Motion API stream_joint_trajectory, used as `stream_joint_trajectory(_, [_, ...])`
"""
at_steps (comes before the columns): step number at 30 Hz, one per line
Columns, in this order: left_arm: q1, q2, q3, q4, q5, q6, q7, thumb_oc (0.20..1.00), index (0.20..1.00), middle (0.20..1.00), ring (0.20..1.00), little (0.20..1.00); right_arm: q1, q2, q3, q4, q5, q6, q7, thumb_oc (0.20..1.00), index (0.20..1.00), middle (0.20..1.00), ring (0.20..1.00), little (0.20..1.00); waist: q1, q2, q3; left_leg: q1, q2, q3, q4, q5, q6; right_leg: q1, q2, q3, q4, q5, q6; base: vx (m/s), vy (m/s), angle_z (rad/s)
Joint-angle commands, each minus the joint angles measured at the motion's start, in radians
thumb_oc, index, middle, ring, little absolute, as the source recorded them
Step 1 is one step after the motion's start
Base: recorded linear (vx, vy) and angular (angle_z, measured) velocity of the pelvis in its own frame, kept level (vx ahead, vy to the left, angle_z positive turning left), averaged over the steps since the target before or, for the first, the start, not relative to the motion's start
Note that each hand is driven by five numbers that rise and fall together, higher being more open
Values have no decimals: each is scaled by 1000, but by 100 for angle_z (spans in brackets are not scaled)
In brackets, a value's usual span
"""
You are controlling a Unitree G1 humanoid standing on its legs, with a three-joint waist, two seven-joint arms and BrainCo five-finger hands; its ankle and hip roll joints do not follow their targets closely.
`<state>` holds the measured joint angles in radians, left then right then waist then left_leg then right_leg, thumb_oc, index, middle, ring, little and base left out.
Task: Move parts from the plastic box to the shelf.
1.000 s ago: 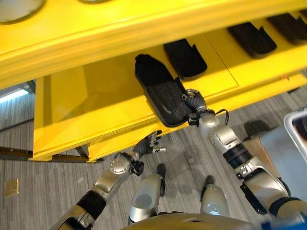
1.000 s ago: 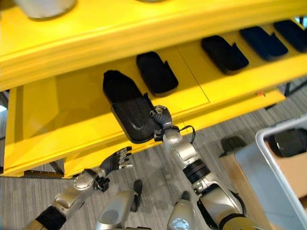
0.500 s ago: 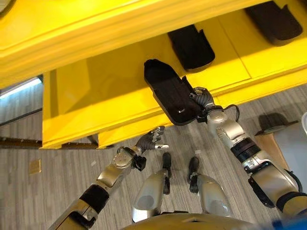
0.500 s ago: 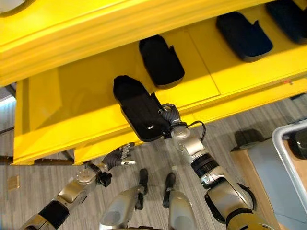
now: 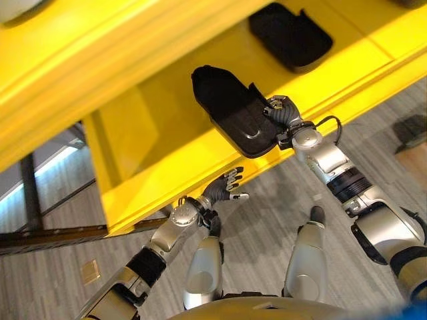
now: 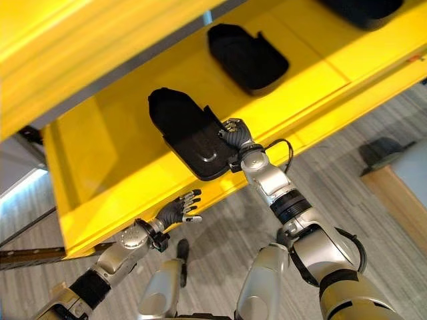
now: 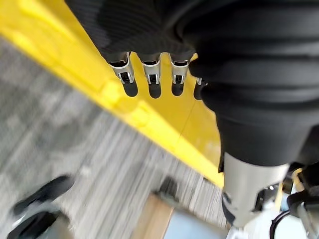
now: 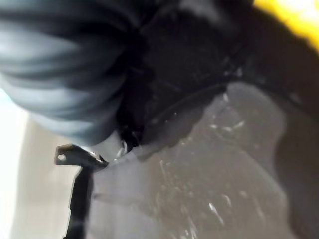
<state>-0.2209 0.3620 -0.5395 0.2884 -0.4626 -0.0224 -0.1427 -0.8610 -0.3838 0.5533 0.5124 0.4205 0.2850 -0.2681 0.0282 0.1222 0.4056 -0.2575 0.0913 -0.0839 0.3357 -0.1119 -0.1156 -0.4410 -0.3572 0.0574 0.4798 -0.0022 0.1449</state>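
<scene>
Left eye view: right hand [image 5: 283, 112] curled round edge of black part [image 5: 230, 113], holding it over front lip of yellow shelf [image 5: 133, 143]. Left hand [image 5: 220, 190] below shelf edge, fingers loosely spread, holding nothing. Another black part [image 5: 290, 37] lies further along shelf.

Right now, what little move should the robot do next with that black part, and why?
Probably push the black part a bit deeper onto the yellow shelf before letting go. The right hand grips its near end, which hangs out past the shelf's front edge. The left hand waits open below the shelf.
</scene>
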Motion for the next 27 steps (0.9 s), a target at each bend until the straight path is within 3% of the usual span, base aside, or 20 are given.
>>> stream_joint_trajectory(1, [74,47,-35,-76,-21,-59,21,1000,1000,1000,1000,1000,-42,77,-48,-18,41,-38,-20,200,200,200,200,200,10,-18,-22,101,75,79,-176,147,30,112,106,-88,-126,-9,-18,-78,248,12])
stream_joint_trajectory(2, [75,49,-36,-77,-20,-59,23,1000,1000,1000,1000,1000,-41,77,-49,-19,45,-38,-25,200,200,200,200,200,10,-18,-19,103,73,80,-175,143,32,117,104,-87,-134,-3,-15,-13,203,27])
stream_joint_trajectory(3, [109,85,-36,-88,-9,-58,33,1000,1000,1000,1000,1000,-10,94,-86,-5,96,-66,-51,200,200,200,200,200,13,-50,-11,129,40,105,-179,86,54,176,44,-76,-317,134,35,25,115,17])
stream_joint_trajectory(4, [125,99,-37,-89,-2,-67,47,1000,1000,1000,1000,1000,-3,98,-98,0,98,-72,-55,200,200,200,200,200,17,-54,-13,141,38,106,-198,86,58,199,44,-67,-353,155,41,14,79,33])
stream_joint_trajectory(5, [132,106,-38,-80,-12,-79,39,1000,1000,1000,1000,1000,6,105,-101,-6,90,-86,-81,200,200,200,200,200,17,-51,-12,137,44,91,-200,92,63,189,59,-40,-318,146,33,-12,-17,30])
stream_joint_trajectory(8, [140,121,-10,-116,-9,-61,39,1000,1000,1000,1000,1000,3,95,-130,-11,83,-93,-76,200,200,200,200,200,44,-54,-14,109,47,109,-199,113,63,196,114,-107,-244,43,16,-82,-24,29])
stream_joint_trajectory(11, [138,132,12,-137,-38,-60,55,1000,1000,1000,1000,1000,-32,72,-143,-1,69,-104,-99,200,200,200,200,200,67,-53,4,64,50,96,-179,133,50,181,139,-129,-218,17,-1,-114,-121,8])
stream_joint_trajectory(17, [149,87,-3,-153,-6,-57,16,1000,1000,1000,1000,1000,-95,23,-169,48,32,-87,-113,200,200,200,200,200,74,-41,19,82,91,104,-248,197,16,197,156,-159,-231,6,-18,-18,-32,6])
stream_joint_trajectory(27, [126,87,-37,-170,-45,-38,74,1000,1000,1000,1000,1000,-207,-80,-214,121,17,-70,-153,200,200,200,200,200,74,-34,45,65,114,110,-265,221,2,141,167,-172,-159,-28,-31,-26,3,0])
